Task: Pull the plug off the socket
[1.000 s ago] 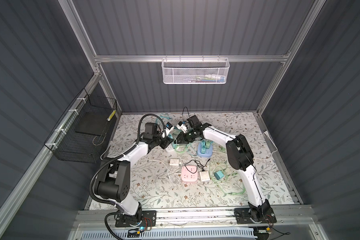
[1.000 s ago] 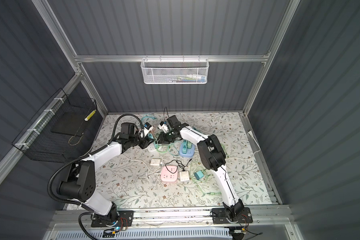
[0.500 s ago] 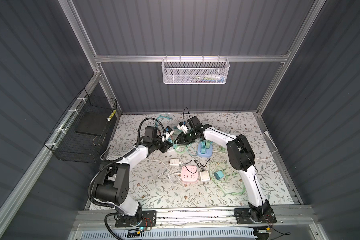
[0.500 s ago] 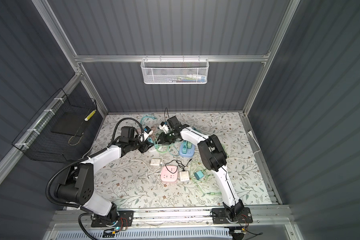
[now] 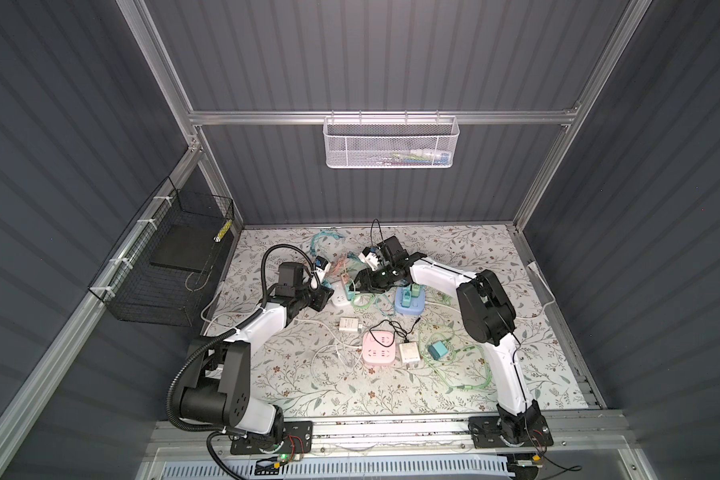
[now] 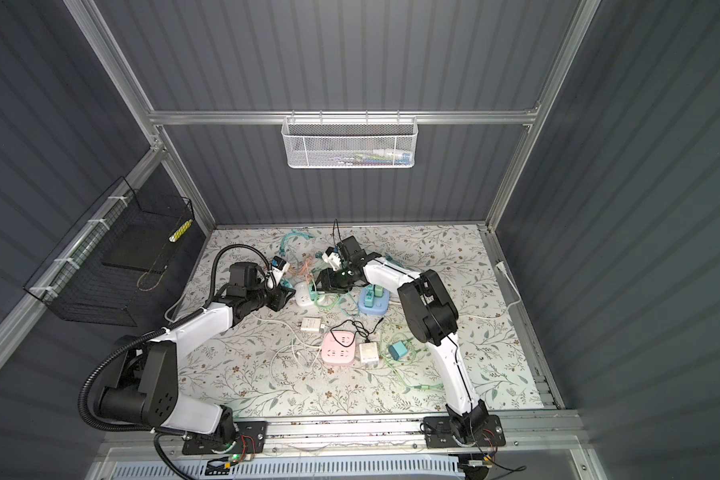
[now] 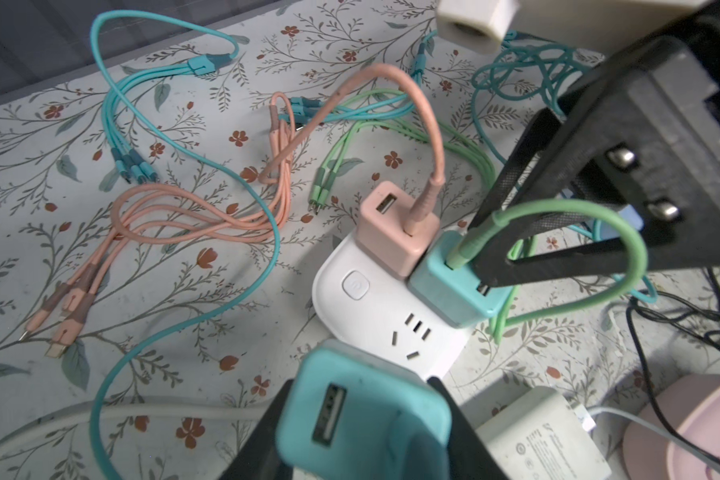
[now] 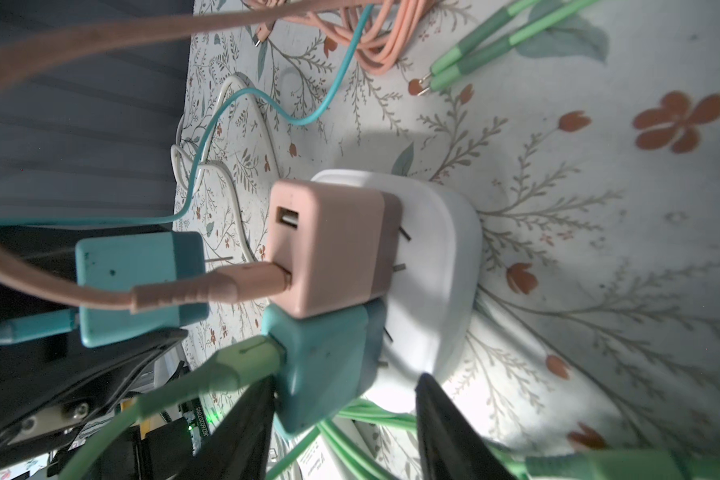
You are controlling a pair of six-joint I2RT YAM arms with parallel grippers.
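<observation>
**A:** Since both top views put the white socket (image 5: 341,298) toward the far side of the floral mat (image 5: 308,386), with the left gripper (image 5: 324,297) just left of it and the right gripper (image 5: 360,284) just right, what's the trick here?

**B:** Going by the left wrist view, the left gripper is clamped on a loose teal plug (image 7: 362,419) that's clear of the socket. The seated teal plug (image 7: 454,291) with the green cable (image 7: 599,208) looks like the one to go for. I'd squeeze its flat sides, not the cable, then pull straight along the prongs

**A:** And the right wrist view?

**B:** The right jaws stand apart either side of that plug, gripping nothing. No prongs show on it or on the pink plug (image 8: 329,245) touching it, so try not to drag pink along. I reckon the socket could lift too

**A:** Counts?

**B:** Three sockets: white, a blue socket (image 5: 410,305) and a pink socket (image 5: 378,348). Two plugs sit in the white one, one in the left gripper, two in the blue
</observation>
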